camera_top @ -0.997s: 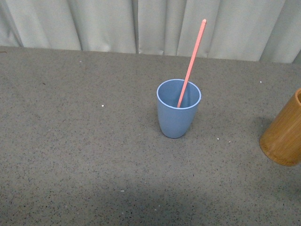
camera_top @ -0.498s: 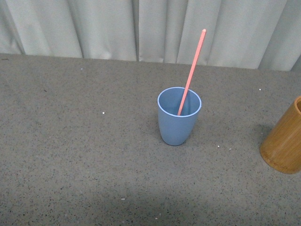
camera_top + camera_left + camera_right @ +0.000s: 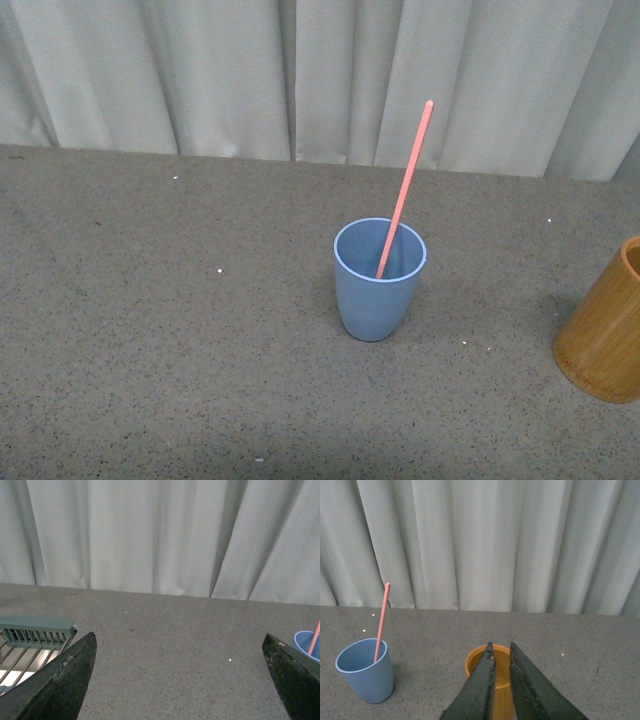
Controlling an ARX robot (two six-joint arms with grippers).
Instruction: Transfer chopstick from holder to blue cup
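On my front feed the chopstick (image 3: 404,189) stands tilted inside the blue cup (image 3: 378,282), its lower end in the cup and its top leaning away to the right, with the holder (image 3: 604,325) well apart at the right edge of the tabletop (image 3: 150,330). My left end effector (image 3: 180,680) has its fingers spread wide over bare tabletop, holding nothing. My right end effector (image 3: 501,680) has its fingers nearly together above the holder's open mouth, also holding nothing.
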